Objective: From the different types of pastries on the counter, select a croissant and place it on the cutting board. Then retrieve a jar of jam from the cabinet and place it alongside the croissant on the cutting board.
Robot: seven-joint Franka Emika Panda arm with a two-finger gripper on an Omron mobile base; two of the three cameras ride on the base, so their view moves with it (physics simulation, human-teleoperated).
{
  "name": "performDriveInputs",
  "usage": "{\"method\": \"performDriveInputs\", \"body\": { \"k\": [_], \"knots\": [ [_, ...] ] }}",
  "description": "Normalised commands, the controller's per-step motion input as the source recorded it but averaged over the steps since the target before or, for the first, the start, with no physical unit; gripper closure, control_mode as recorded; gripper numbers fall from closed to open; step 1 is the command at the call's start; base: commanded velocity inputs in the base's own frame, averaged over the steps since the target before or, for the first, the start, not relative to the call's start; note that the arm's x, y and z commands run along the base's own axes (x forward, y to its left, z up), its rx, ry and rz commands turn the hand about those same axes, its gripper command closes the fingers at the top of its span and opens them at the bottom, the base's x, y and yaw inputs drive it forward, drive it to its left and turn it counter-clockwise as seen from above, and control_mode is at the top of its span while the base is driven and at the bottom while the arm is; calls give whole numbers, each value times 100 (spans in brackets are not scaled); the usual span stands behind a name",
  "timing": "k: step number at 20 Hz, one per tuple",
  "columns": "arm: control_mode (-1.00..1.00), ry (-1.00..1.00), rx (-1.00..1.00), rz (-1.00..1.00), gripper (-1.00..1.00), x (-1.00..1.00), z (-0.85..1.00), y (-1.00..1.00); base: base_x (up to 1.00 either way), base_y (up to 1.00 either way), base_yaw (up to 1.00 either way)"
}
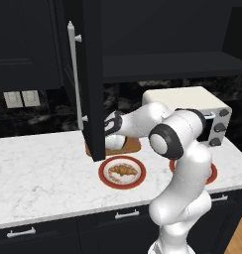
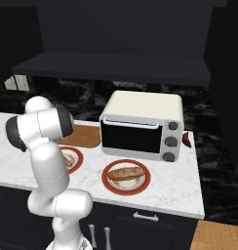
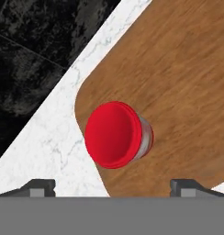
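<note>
Hand view looked down on the jar of jam point(image 3: 117, 135), which stood on the cutting board point(image 3: 187, 78) close to one of its rounded corners, red lid up and a pale band showing under it. White counter point(image 3: 54, 151) ran along that edge of the board, with dark marbled wall beyond. The gripper point(image 3: 113, 186) hung over the jar with its two finger tips spread wide, one on each side and well clear of it, gripping nothing.

From the left base view, the arm reached behind the open cabinet point(image 1: 93, 79) door toward the board point(image 1: 133, 145). The croissant point(image 1: 122, 171) lay on a red-rimmed plate point(image 1: 105, 179) just in front of the board, not on it. In the right base view, the oblong loaf point(image 2: 125, 173) sat on another plate point(image 2: 143, 187) before the toaster oven point(image 2: 140, 126).
</note>
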Motion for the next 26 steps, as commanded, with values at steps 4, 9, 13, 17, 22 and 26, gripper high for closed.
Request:
{"method": "performDriveInputs", "body": {
  "k": [4, 9, 13, 17, 22, 26],
  "knots": [
    [-100, 24, -3, 0, -100, 11, 100, -23, 0, 0, 0],
    [-100, 10, -9, 0, -100, 1, 50, 3, 0, 0, 0],
    [-100, 2, -13, 5, -100, -38, 28, 1, 0, 0, 0],
    [-100, 17, -6, 15, -100, -51, 89, -4, 0, 0, 0],
    [-100, 7, -4, 7, -100, -16, 41, -4, 0, 0, 0],
    [-100, 3, -14, 0, -100, -83, -26, -20, 0, 0, 0]
  ]
}}
